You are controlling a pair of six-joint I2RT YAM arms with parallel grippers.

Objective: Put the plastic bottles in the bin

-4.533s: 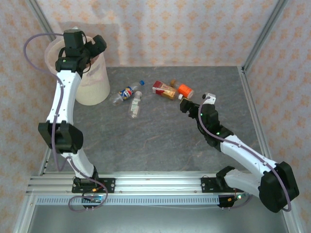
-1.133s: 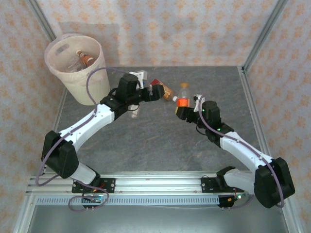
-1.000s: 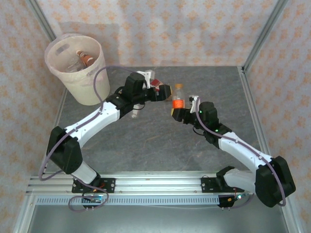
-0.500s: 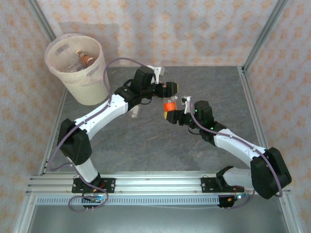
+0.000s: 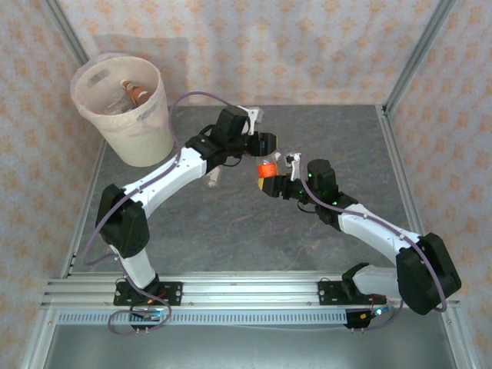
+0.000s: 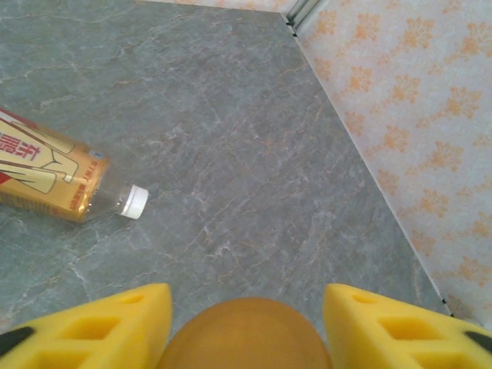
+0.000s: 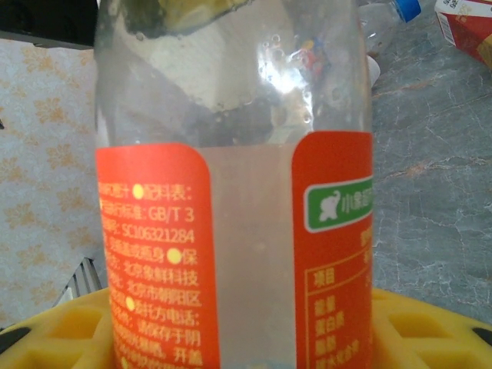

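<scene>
The grey table (image 5: pixel 231 231) is carrying everything, and the cream bin (image 5: pixel 146 142) is standing at its far left corner, already holding a couple of bottles (image 5: pixel 132 94) inside its pinkish liner. Both arms are reaching over the middle of the table, well apart from the bin. The right gripper (image 5: pixel 270 187) is clamping the lower part of an orange-labelled bottle (image 5: pixel 266 169) and is lifting it clear of the surface, cap pointing at the left gripper (image 5: pixel 266 144). That one is hanging half open around the bottle's top. In its wrist view the yellow pads (image 6: pixel 100 327) are sitting on either side of the orange cap (image 6: pixel 242 338) with no gap on either side, so it is closing onto the cap. This is looking like a hand-over towards the arm nearer the bin. A tea bottle (image 6: pixel 50 181) with a white cap is lying on its side on the table, and a clear bottle (image 5: pixel 213 177) is lying partly under the left arm. The held bottle is showing only droplets behind its clear wall, so it is probably going to feel very light, thin-skinned and slick, denting under a hard squeeze. The neck and shoulder just below the cap are offering the stiffest hold, and the right fingers are best kept clamped until the left ones are gripping firmly.
</scene>
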